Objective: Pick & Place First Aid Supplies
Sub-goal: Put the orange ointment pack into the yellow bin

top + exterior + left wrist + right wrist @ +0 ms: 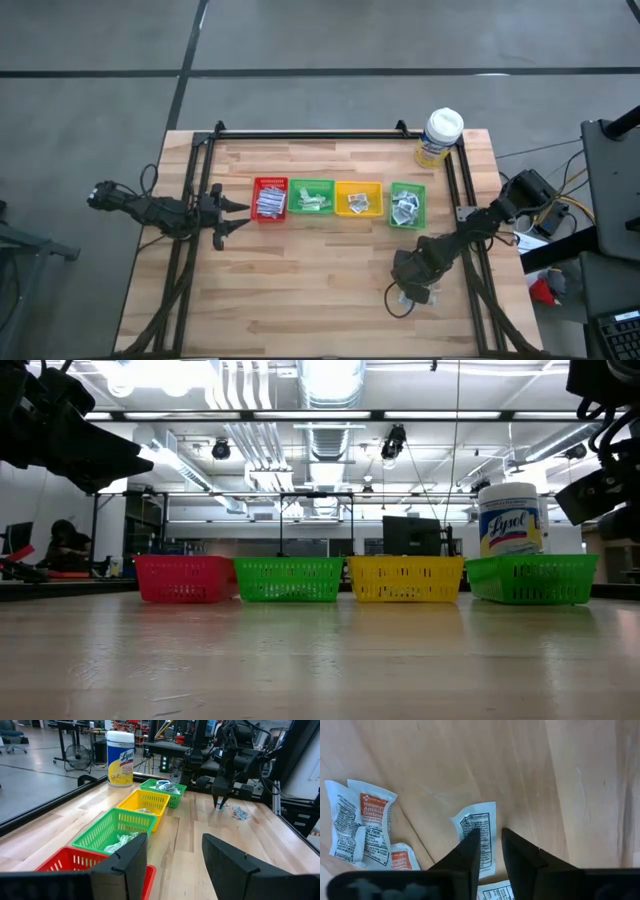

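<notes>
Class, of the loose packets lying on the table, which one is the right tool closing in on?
The white packet with another right against its near end: the right tool straddles it, while the orange-printed packets lie off to one side.

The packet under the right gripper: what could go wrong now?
1. The right gripper is closing on one flat white packet lying on the table; the fingertips may slide over it and miss.
2. Other packets lie close beside it, so one might be dragged along.
3. The left gripper waits open by the red tray.
</notes>
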`<control>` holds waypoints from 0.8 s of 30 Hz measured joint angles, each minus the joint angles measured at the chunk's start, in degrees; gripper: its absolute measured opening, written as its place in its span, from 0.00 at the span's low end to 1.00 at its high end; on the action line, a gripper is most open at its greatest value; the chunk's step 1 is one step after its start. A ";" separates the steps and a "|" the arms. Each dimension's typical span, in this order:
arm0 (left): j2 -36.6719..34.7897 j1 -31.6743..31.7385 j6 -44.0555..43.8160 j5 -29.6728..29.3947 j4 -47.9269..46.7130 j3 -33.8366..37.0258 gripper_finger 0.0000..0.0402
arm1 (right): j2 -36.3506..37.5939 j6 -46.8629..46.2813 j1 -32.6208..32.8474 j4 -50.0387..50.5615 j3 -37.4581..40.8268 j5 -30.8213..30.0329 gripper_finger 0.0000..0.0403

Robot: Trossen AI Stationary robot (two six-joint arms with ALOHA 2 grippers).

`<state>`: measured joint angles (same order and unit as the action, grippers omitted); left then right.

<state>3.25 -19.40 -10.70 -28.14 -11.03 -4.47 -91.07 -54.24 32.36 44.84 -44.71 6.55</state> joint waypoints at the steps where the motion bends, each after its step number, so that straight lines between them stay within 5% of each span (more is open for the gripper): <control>1: 0.01 0.00 0.00 0.02 0.00 0.00 0.47 | -0.01 -0.01 0.00 0.00 0.04 -0.01 0.17; 11: 0.01 0.00 0.00 0.00 0.02 0.00 0.47 | -0.04 -0.25 -0.05 0.00 0.11 -0.10 0.03; 24: 0.02 -0.02 0.00 0.02 0.04 0.00 0.47 | -0.01 -2.33 0.02 0.02 -0.88 -2.39 0.02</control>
<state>3.27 -19.42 -10.70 -28.12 -10.99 -4.47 -91.08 -56.57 32.38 44.86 -45.59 4.16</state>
